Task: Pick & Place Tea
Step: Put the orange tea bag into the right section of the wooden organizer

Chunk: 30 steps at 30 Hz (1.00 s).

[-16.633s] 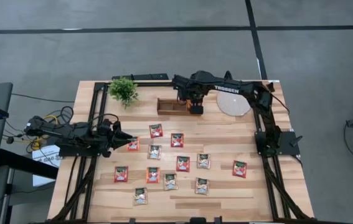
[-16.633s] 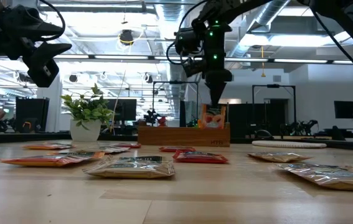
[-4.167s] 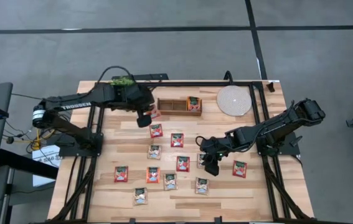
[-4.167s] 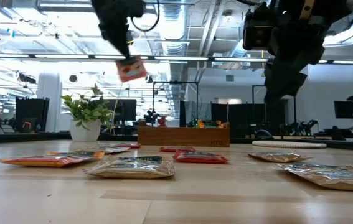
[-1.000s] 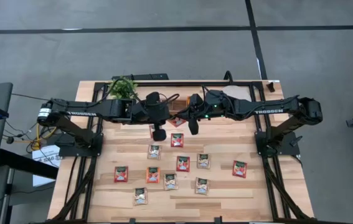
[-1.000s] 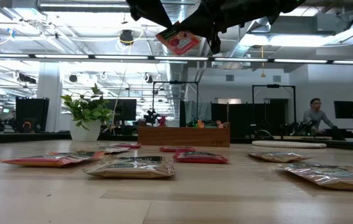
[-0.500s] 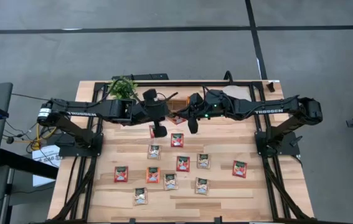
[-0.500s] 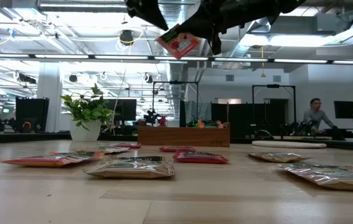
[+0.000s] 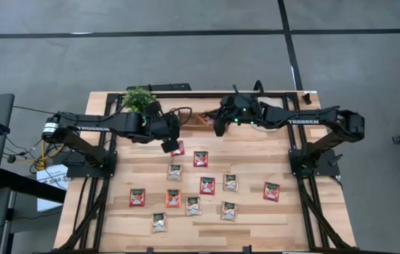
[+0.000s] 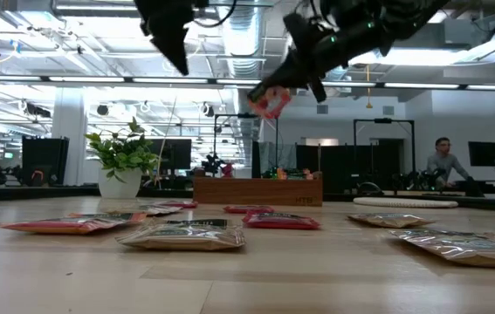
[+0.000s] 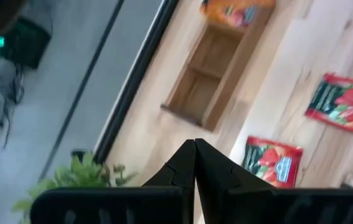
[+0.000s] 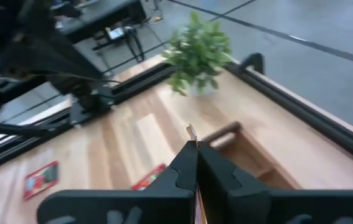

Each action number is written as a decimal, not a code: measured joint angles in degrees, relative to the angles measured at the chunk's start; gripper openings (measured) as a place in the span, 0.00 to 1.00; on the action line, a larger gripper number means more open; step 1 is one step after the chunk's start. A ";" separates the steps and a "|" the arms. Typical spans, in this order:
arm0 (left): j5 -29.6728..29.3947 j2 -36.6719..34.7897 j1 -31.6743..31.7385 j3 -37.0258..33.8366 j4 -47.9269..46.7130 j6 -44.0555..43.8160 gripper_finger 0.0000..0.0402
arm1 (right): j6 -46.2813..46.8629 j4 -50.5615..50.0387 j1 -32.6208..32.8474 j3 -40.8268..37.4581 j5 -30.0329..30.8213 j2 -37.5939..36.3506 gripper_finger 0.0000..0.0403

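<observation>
Several tea sachets lie flat on the table, among them red ones (image 9: pixel 200 158) (image 9: pixel 271 190) and an orange one (image 9: pixel 173 197). My right gripper (image 10: pixel 284 85) hangs high over the wooden tray (image 10: pixel 257 189) at the far edge, shut on a red sachet (image 10: pixel 270 105). An orange sachet (image 11: pixel 235 9) stands in one end compartment of the tray (image 11: pixel 220 74). My left gripper (image 9: pixel 168 145) is shut with nothing in it, raised above the table beside a red sachet (image 9: pixel 177 148). My right gripper pinches the red sachet by its upper edge (image 10: pixel 275 94) between its two fingers, which slant downward. A thin strip of the sachet (image 12: pixel 191 132) shows past the fingertips. The sachet hangs tilted below them, clear of the table and the tray.
A potted plant (image 9: pixel 140 99) stands at the far left, close to the tray's left end. A round pale disc (image 10: pixel 404 201) lies right of the tray, mostly under my right arm. A person (image 10: pixel 442 161) stands in the room beyond the table.
Both grippers were together at the red sachet, high above the table. The left gripper has come away toward the table's left edge without it. The right gripper has carried the sachet toward the far edge, over the tray.
</observation>
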 joint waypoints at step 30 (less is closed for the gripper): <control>5.93 -2.42 0.19 -14.66 11.80 -6.73 0.00 | 24.07 32.74 -2.91 -25.11 19.69 0.11 0.00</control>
